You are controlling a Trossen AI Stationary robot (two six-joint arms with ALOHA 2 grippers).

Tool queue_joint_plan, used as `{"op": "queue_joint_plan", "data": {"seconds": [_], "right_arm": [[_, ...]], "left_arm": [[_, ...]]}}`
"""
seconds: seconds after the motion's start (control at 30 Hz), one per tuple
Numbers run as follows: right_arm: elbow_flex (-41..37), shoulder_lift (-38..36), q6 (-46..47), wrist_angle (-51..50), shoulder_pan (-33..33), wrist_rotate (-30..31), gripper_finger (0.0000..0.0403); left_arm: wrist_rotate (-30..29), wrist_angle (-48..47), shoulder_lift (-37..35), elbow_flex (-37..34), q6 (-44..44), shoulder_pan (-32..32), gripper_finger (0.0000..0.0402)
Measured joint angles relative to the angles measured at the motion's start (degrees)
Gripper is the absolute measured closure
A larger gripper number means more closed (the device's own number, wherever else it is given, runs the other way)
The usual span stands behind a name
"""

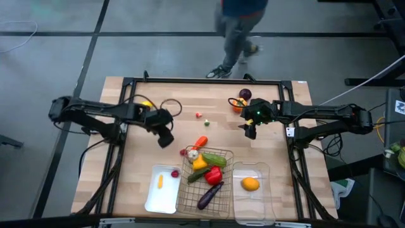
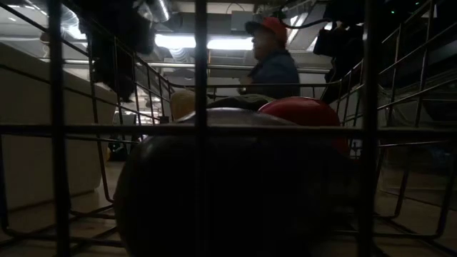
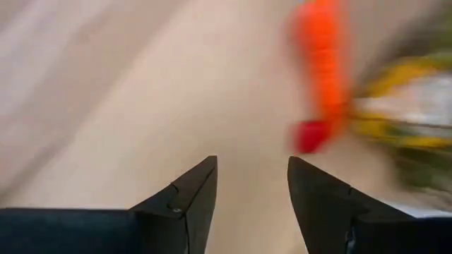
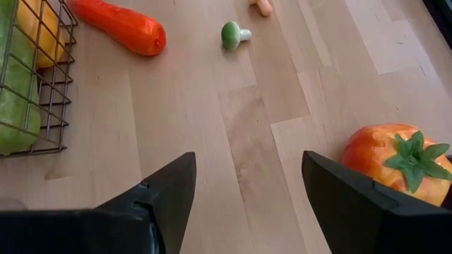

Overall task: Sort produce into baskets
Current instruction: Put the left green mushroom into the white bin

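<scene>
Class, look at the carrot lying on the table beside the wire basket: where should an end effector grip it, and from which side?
Grip the carrot across its thick middle, coming from above. It lies flat on the bare wood, clear of the wire basket, so fingers can likely straddle its narrow width; the tapered ends would probably slip.

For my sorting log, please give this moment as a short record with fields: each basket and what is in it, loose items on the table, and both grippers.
white tray: small orange piece, small red piece
wire basket: yellow pepper, red pepper, cucumber, eggplant
clear bin: one yellow-orange fruit
loose on table: carrot, orange tomato-like fruit, small green piece
left gripper: open, empty, near carrot
right gripper: open, empty, beside orange fruit
</scene>
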Motion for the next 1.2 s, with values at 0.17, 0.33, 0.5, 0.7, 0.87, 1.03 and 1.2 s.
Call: {"op": "queue_joint_plan", "data": {"seconds": [0.17, 0.33, 0.5, 0.7, 0.87, 1.03, 1.2], "right_arm": [[0.0, 0.0, 0.0, 0.0, 0.0, 0.0, 0.0145], [0.0, 0.0, 0.0, 0.0, 0.0, 0.0, 0.0145], [0.0, 0.0, -0.1, 0.0, 0.0, 0.0, 0.0145], [0.0, 0.0, -0.3, 0.0, 0.0, 0.0, 0.0145], [0.0, 0.0, -0.4, 0.0, 0.0, 0.0, 0.0145], [0.0, 0.0, -0.4, 0.0, 0.0, 0.0, 0.0145], [0.0, 0.0, -0.4, 0.0, 0.0, 0.0, 0.0145]], "left_arm": [[-7.2, -13.4, 0.0, 0.0, -2.8, 8.7, 0.0233], [-9.5, -17.2, 0.0, -2.1, -3.7, 17.3, 0.0233], [-9.5, -15.8, 0.0, -5.9, -1.5, 24.7, 0.0233], [-9.5, -10.4, 0.2, -9.4, -0.9, 31.1, 0.0233], [-9.5, -5.7, 0.2, -11.9, -2.5, 34.0, 0.0233], [-9.5, -5.3, 0.2, -13.7, -6.9, 35.3, 0.0233], [-9.5, -2.6, 0.2, -16.7, -8.0, 35.5, 0.0233]]}}
